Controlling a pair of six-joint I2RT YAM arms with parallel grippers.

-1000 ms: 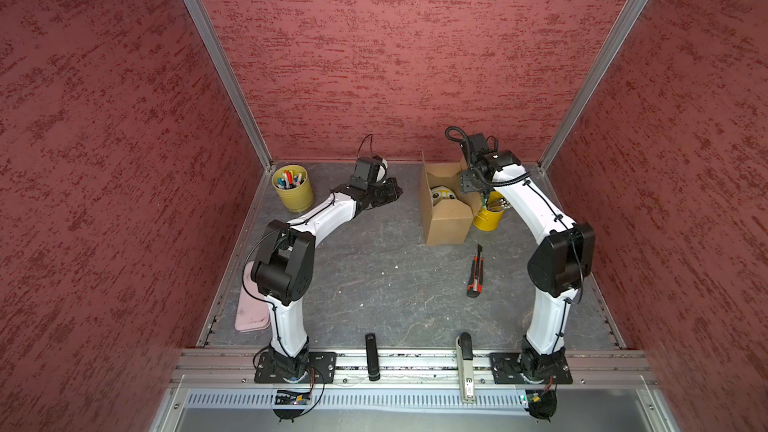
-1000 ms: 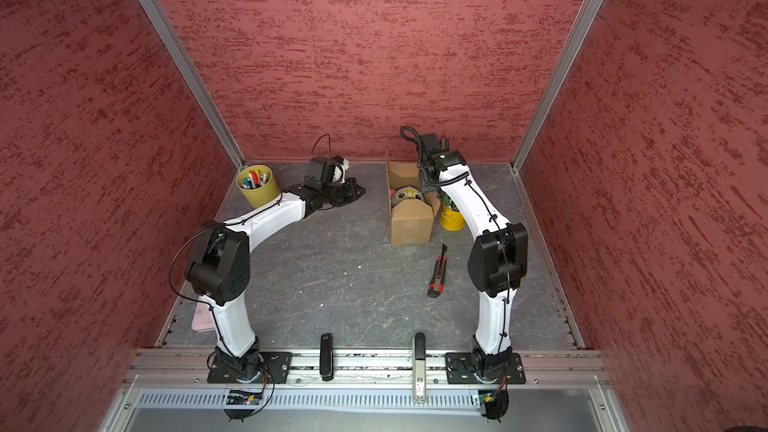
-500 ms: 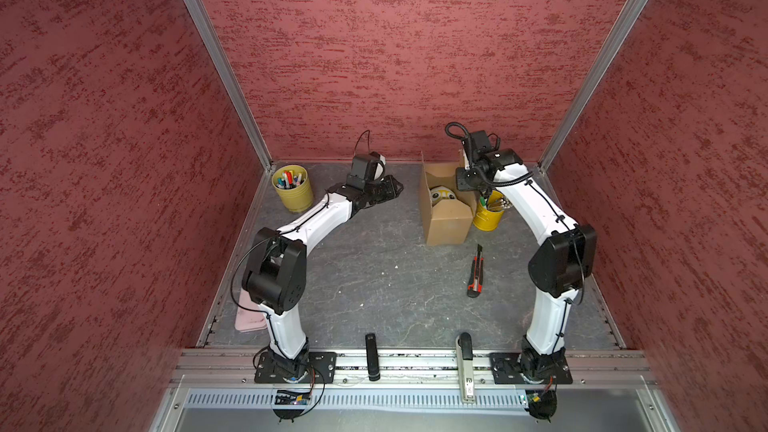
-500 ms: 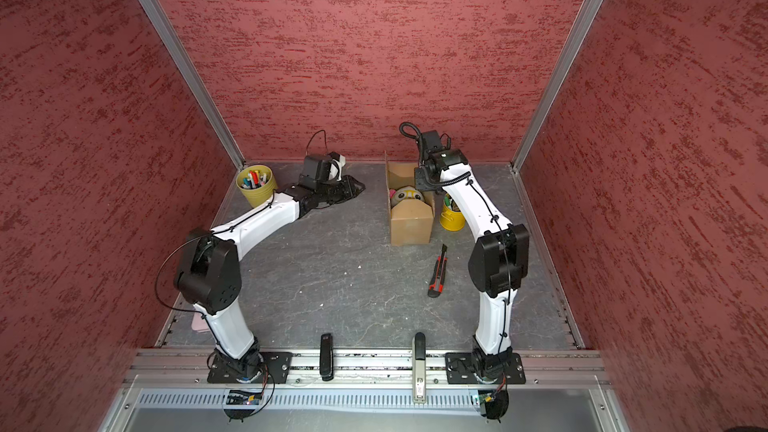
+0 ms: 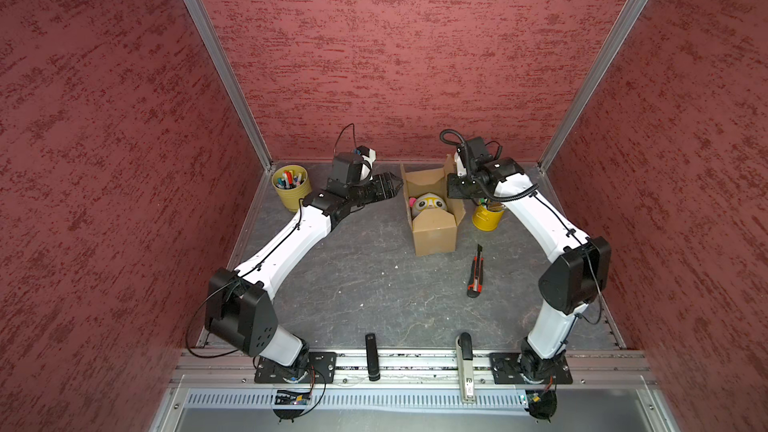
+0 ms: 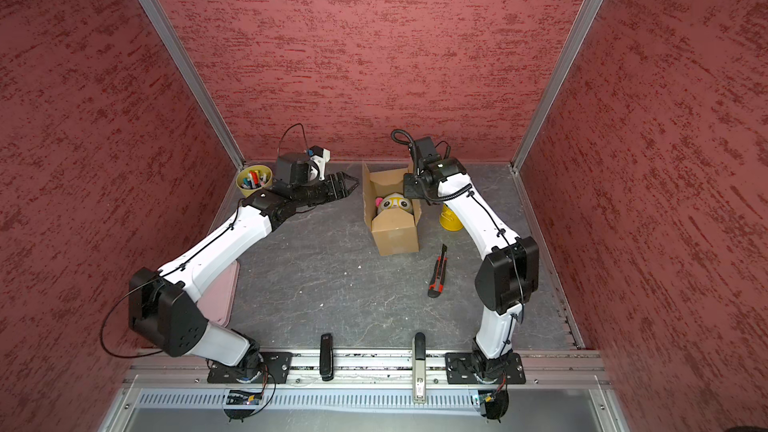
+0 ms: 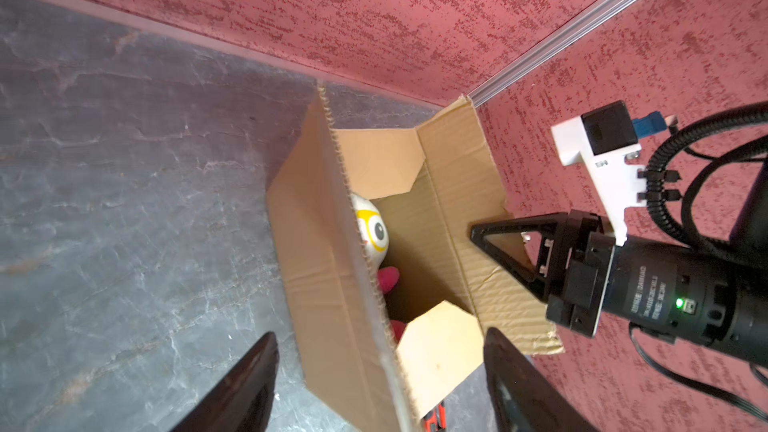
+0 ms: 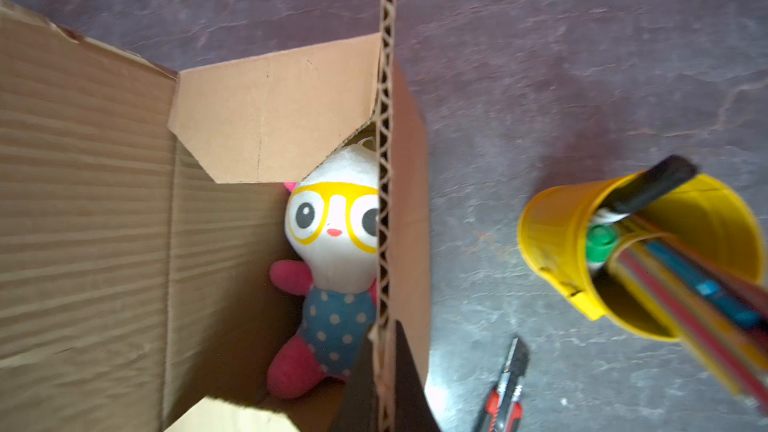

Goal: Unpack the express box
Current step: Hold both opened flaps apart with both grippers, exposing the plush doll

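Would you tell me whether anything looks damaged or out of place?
The express box flap pinched by the right gripper is creased and ragged at one corner; a box cutter lies loose on the table.

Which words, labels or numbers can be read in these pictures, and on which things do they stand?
None reads clearly.
White print on the black round motor housing of the right hand: turned and blurred, unreadable.
Label on the grey metal bar at the front rail: too small.
Plain brown cardboard express box: no print seen.
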